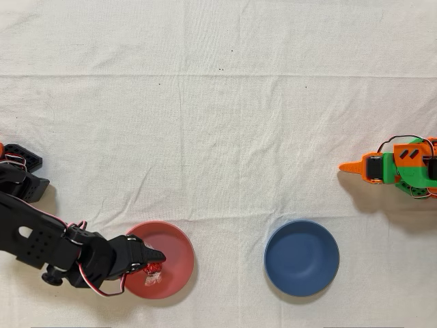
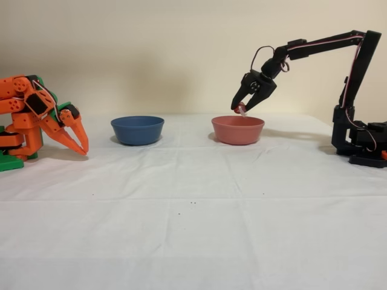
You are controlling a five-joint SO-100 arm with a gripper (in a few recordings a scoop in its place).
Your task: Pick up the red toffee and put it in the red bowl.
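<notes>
The toffee (image 2: 240, 109) is pinched in the gripper (image 2: 242, 109) jaws, held just above the red bowl (image 2: 238, 131) rim.

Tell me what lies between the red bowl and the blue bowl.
Only bare white cloth separates the matte salmon-red bowl from the round blue bowl; the overhead view shows it.

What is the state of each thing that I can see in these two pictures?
Black arm's gripper: shut on the small red foil toffee, above the bowl.
Small red foil toffee: held in the air, not yet released.
Salmon-red round bowl: upright, nothing visible inside.
Blue round bowl: upright, empty.
Orange arm: idle.
</notes>
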